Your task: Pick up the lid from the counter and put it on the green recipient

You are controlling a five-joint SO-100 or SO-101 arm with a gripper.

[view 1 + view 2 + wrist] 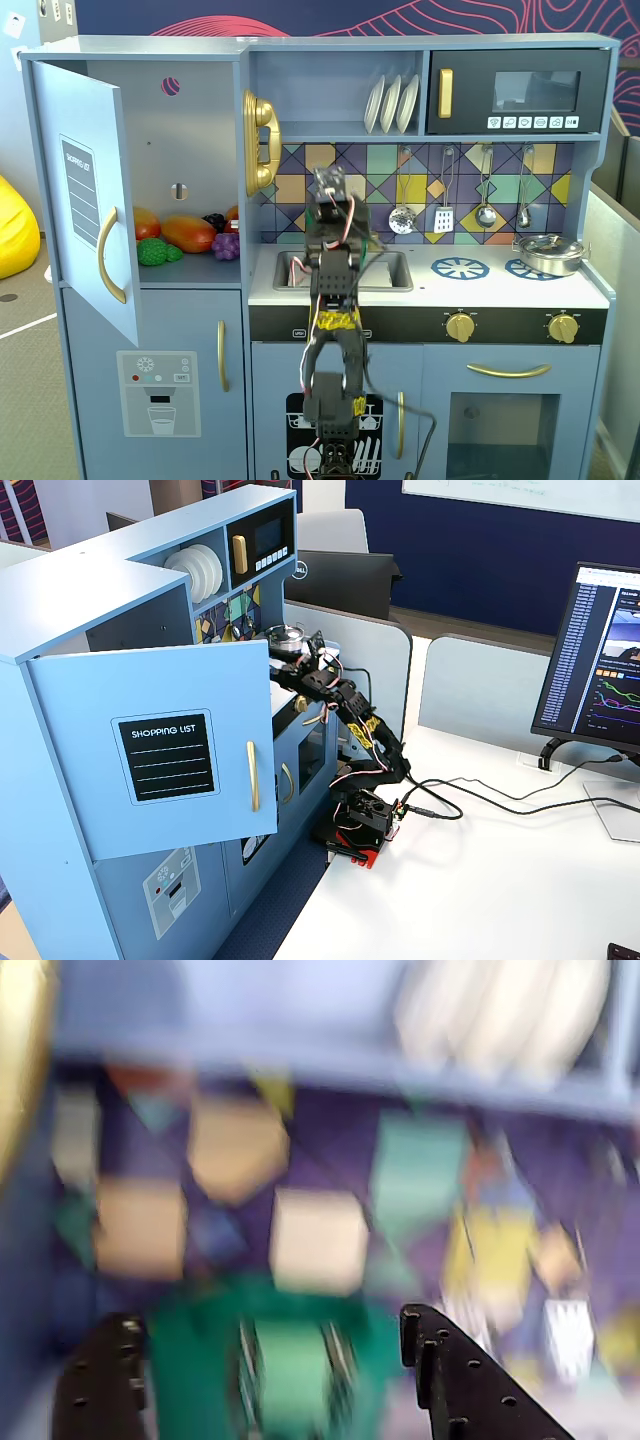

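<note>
Two black fingers (470, 1380) stand apart with nothing between them — the gripper (270, 1380) is spread open. Just beyond and below sits the green recipient (290, 1370) (blurred, strap handle facing the wrist camera). No lid is visible; I'd say find it first, then descend slowly, centred.

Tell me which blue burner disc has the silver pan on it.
The right burner disc in this fixed view carries the silver pan; the left burner disc is bare.

"SHOPPING LIST" heads the black panel (166, 757) on the open blue cupboard door (150, 745).
</note>
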